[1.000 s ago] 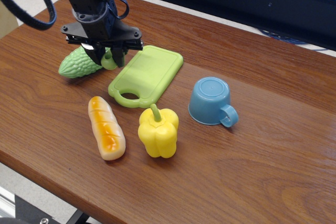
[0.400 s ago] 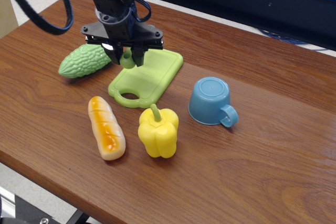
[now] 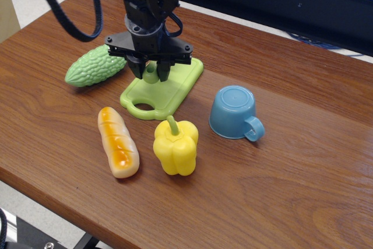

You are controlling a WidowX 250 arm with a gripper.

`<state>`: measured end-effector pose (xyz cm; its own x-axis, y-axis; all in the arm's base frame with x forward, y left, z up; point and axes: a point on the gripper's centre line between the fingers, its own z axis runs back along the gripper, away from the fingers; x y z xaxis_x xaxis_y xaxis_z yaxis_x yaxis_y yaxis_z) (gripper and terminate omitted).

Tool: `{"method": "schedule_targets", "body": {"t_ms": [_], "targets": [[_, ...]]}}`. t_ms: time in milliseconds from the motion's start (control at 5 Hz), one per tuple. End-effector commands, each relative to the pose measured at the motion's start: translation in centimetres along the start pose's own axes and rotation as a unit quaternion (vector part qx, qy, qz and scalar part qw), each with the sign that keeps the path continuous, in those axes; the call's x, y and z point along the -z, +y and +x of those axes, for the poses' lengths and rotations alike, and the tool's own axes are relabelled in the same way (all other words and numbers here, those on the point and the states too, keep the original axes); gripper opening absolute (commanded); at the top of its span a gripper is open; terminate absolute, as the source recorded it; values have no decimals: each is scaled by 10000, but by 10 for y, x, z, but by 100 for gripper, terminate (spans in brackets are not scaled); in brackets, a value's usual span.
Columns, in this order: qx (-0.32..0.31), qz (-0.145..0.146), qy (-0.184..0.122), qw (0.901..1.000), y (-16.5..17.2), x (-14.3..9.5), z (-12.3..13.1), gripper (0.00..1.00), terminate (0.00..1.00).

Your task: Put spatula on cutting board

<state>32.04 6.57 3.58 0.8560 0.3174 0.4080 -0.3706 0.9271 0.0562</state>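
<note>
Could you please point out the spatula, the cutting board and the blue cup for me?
spatula (image 3: 151, 74), table camera view, on the green handle end showing between the hand's fingers.
cutting board (image 3: 178, 83), table camera view, on its bare flat surface right of the hand.
blue cup (image 3: 233, 112), table camera view, on its side wall.

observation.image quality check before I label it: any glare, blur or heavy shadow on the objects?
In observation.image, focus is sharp across the table; soft glare shows on the bread roll and yellow pepper; shadows are faint; the gripper over the cutting board shows only the spatula handle's end.
</note>
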Motion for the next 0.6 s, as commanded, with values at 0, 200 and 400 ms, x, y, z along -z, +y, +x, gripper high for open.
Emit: {"method": "schedule_targets", "body": {"t_ms": [0, 200, 400], "targets": [[46, 8, -243, 9997, -1, -7, 9, 100, 0], [82, -56, -145, 9998, -1, -9, 8, 100, 0], [34, -205, -111, 9997, 1, -20, 12, 100, 100]]}}
